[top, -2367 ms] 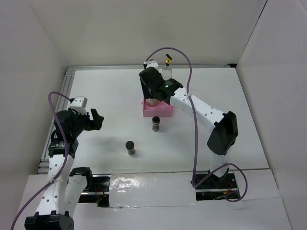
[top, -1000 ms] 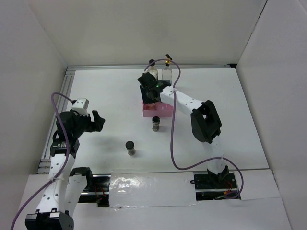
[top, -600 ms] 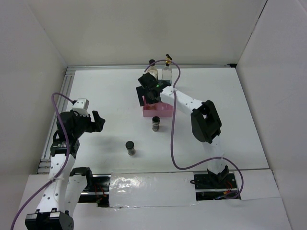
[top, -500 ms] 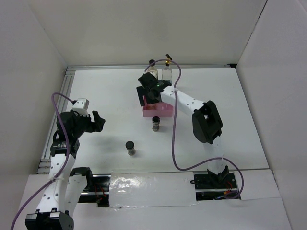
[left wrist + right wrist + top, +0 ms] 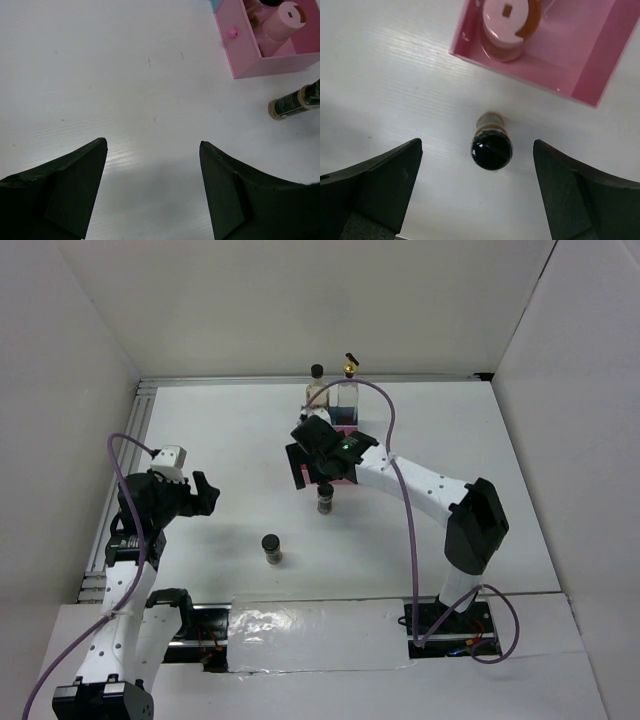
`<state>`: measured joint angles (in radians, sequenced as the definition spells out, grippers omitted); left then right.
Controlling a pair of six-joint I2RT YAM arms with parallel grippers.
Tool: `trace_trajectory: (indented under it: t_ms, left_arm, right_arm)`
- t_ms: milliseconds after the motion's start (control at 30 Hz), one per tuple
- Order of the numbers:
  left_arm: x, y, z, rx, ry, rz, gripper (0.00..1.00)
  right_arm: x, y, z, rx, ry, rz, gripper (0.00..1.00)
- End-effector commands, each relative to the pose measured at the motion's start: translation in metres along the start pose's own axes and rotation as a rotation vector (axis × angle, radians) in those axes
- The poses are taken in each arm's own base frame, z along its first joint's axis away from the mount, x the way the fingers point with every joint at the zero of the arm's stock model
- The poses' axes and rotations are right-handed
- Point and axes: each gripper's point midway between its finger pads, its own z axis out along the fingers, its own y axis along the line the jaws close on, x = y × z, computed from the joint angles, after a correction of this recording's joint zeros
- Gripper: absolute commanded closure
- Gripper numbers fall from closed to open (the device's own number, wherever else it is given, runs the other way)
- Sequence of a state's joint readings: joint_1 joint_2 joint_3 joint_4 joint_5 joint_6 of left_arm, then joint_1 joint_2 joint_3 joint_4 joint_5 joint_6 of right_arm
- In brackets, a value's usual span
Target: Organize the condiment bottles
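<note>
Left pincer (image 5: 152,145) wide open, empty, over the surface (image 5: 125,75). Near jar (image 5: 271,547) upright, alone. Right pincer (image 5: 477,144) wide open, empty, above black-lid jar (image 5: 491,148), just outside pink tray (image 5: 560,50). Pink-lid jar (image 5: 506,20) inside tray. Black-cap bottle (image 5: 317,392) and gold-spout bottle (image 5: 347,400) side by side behind.

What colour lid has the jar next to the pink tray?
Black lid, clearest in the right wrist view.

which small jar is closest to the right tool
The black-lidded jar standing just outside the pink tray. It is centred under the open right tool, unlike the pink-lidded jar inside the tray.
</note>
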<state>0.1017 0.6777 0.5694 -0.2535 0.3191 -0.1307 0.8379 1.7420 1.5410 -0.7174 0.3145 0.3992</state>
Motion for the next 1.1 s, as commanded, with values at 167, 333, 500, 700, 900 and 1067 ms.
trace_trajectory:
  t_ms: [167,333,500,700,900,1067]
  left_arm:
    - [-0.016,-0.005,-0.002,0.025,-0.05,0.022,0.13]
    - [-0.015,-0.005,-0.002,0.022,-0.048,0.02,0.13]
    - [-0.014,-0.005,-0.002,0.022,-0.046,0.015,0.13]
    - [-0.014,-0.004,-0.002,0.019,-0.049,0.019,0.13]
    - [-0.011,-0.003,0.0,0.018,-0.041,0.018,0.13]
    - [-0.011,-0.001,0.002,0.013,-0.04,0.024,0.13]
  right_arm:
    - [0.046,-0.009,0.019,0.045,0.096,0.035,0.08]
    - [0.049,-0.012,0.033,0.079,0.099,0.026,0.21]
    - [0.048,-0.005,0.041,0.053,0.099,0.022,0.37]
    - [0.051,-0.012,0.047,0.092,0.095,0.019,0.65]
    - [0.03,0.002,0.024,0.028,0.056,-0.074,0.99]
    - [-0.028,-0.003,-0.024,-0.051,-0.036,-0.11,1.0]
